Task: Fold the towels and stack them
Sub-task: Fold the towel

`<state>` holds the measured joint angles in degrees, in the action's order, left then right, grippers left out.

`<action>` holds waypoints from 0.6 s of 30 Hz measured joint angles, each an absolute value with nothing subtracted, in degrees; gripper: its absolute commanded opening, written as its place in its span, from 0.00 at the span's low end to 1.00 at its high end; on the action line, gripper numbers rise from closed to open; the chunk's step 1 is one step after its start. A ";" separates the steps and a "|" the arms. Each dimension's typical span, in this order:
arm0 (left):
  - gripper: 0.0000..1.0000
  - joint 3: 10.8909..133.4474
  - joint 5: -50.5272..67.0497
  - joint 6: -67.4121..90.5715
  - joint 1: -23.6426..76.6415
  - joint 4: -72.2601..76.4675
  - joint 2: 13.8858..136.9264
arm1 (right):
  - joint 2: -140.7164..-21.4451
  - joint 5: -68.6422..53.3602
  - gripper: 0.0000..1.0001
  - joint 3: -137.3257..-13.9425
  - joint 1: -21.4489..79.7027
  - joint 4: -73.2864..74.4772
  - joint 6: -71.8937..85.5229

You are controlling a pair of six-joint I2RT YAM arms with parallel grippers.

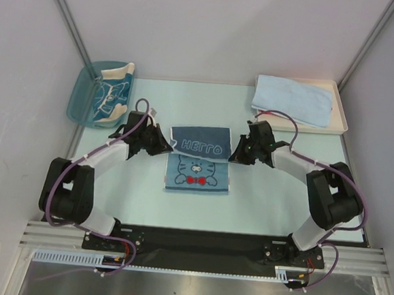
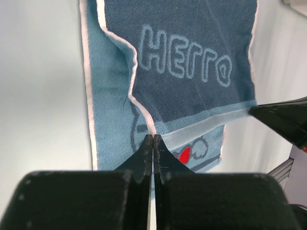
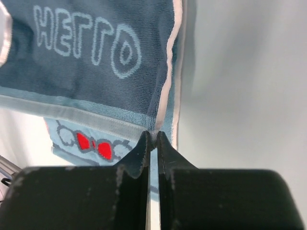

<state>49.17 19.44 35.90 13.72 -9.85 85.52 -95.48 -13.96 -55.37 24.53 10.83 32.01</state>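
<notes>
The dark-blue cartoon-face towel (image 1: 198, 158) lies in the middle of the table, its dark half with the lettering folded over the lighter half with the face and red bow. My left gripper (image 1: 168, 145) is shut on the folded flap's left corner; the left wrist view shows the tips (image 2: 153, 139) pinching the white edge of the towel (image 2: 192, 72). My right gripper (image 1: 236, 153) is shut on the flap's right corner, seen in the right wrist view (image 3: 153, 135) on the towel (image 3: 86, 57). A folded light-blue towel (image 1: 291, 99) lies on the cream tray (image 1: 341, 107).
A translucent blue bin (image 1: 80, 94) at the back left holds a teal-blue, beige-edged towel (image 1: 114, 94). Grey enclosure walls stand on the left, right and back. The black arm rail (image 1: 196, 242) runs along the near edge.
</notes>
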 measured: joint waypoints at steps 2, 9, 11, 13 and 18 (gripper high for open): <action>0.00 48.34 19.53 35.77 13.72 -10.52 84.51 | -93.73 -13.32 0.00 -55.05 25.04 10.96 32.08; 0.00 46.52 19.88 35.46 13.72 -12.47 79.33 | -87.85 -11.81 0.00 -52.58 26.61 10.92 32.71; 0.00 46.35 20.05 35.38 13.72 -12.75 78.06 | -86.83 -11.33 0.00 -51.68 27.09 10.98 32.91; 0.00 45.84 20.23 35.11 13.72 -12.82 77.10 | -86.13 -10.94 0.00 -50.98 27.46 11.22 33.04; 0.00 42.63 20.38 34.46 13.72 -13.26 74.76 | -84.51 -10.44 0.00 -49.45 28.60 11.68 33.52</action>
<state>42.63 20.38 34.46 13.72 -13.26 74.76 -84.51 -10.44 -49.45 28.60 11.68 33.52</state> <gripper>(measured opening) 0.005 0.044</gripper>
